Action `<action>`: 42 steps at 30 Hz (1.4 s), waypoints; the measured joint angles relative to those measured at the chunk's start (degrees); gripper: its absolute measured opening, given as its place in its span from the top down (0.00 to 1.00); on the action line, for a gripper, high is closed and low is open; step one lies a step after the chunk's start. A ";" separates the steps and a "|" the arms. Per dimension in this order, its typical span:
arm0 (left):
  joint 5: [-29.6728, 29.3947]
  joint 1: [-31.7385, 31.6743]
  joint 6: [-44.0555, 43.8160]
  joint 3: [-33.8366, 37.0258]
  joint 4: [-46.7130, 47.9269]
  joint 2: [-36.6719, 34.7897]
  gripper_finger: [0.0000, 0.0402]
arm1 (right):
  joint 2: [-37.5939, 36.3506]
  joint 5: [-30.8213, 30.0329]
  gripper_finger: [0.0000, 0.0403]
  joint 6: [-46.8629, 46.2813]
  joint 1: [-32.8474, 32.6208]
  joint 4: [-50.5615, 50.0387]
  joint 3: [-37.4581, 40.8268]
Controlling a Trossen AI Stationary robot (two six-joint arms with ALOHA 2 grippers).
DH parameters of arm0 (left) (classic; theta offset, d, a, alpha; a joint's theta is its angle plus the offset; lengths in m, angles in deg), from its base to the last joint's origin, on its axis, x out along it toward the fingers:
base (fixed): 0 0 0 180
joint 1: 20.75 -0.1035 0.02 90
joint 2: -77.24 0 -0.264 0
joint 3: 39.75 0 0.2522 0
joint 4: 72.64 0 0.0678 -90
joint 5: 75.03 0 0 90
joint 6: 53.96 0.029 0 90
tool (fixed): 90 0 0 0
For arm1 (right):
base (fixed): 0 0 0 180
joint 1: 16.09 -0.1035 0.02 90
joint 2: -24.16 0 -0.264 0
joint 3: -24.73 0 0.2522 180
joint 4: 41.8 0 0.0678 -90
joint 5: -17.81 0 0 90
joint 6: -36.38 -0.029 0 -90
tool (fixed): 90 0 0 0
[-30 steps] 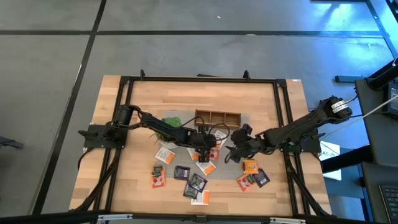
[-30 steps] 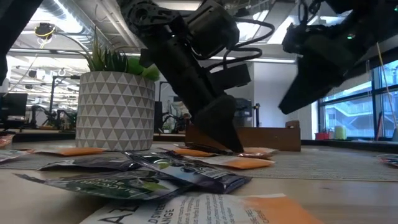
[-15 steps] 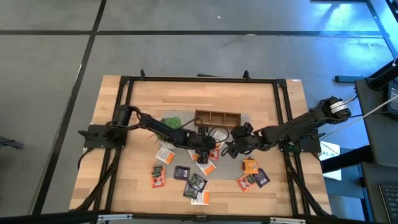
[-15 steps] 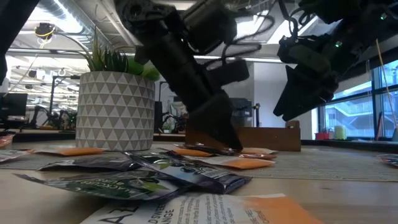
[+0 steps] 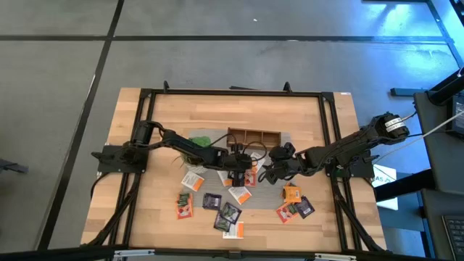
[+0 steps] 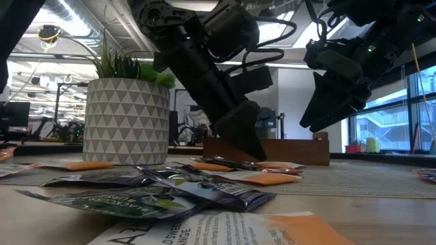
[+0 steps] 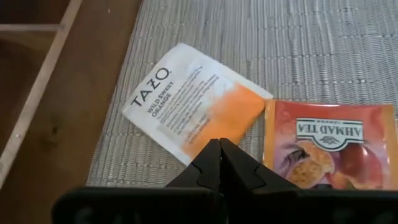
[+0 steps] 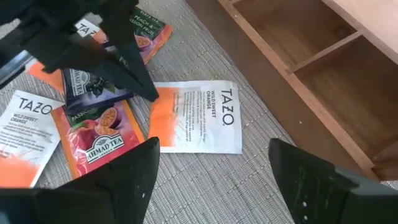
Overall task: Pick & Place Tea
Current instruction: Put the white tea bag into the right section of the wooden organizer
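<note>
High view: both arms meet at mid-worktop (image 5: 167, 119), just in front of the wooden box (image 5: 254, 136); sachets lie scattered toward the near edge, and the plant (image 5: 197, 143) sits under the left arm.
Low view only: the plant's patterned pot (image 6: 126, 121), dark sachets (image 6: 170, 187) in the foreground, and the room behind.
Left wrist view: print on the white-and-orange Tazo sachet (image 7: 196, 112), lying flat on a grey woven mat (image 7: 311, 50) with an orange-red Ahmad sachet (image 7: 329, 146) touching its corner.
Right wrist view: the box's compartments, and the left arm's tip beside the Tazo sachet (image 8: 196, 116).
Change: the left gripper (image 5: 237, 174) sits a little higher off the mat than half a second ago; the right gripper (image 5: 270, 172) has moved in toward the box over the last second.
Left jaws: pressed together, holding nothing, poised just above the Tazo sachet's edge.
Right jaws: spread wide, empty, hovering over the mat near the same sachet.
Tea: all on the worktop or mat, none seen in the box.
</note>
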 joint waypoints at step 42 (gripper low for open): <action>-0.40 0.22 -1.91 -0.13 0.25 2.88 1.00 | 7.66 4.11 0.25 -13.68 4.88 17.51 6.86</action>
